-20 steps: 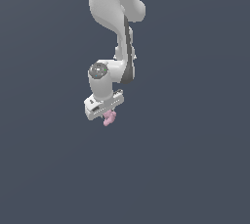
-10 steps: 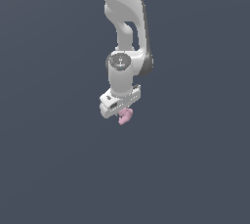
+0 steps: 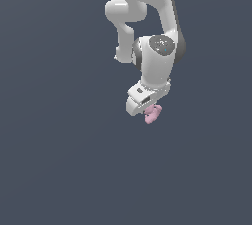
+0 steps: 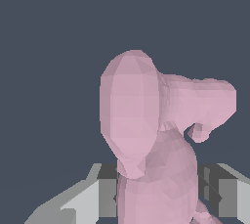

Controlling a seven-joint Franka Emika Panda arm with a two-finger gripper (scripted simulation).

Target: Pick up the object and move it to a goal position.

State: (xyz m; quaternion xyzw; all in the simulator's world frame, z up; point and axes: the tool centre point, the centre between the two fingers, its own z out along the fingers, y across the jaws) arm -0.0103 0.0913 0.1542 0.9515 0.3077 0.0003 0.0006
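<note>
We record the object [image 3: 153, 114] as a pale pink, faceted, lumpy form with a rounded lobe and stubby protrusions, matte against the glossy white arm [image 3: 147, 3] and a plain dark grey backdrop. Compared with half a second ago, the arm has folded differently and the gripper [image 3: 146, 107] with its load sits further toward the exterior view's right, just right of frame centre. The jaws are clamped on the object, which protrudes below them, its base between the grey fingers [image 4: 108, 196].
</note>
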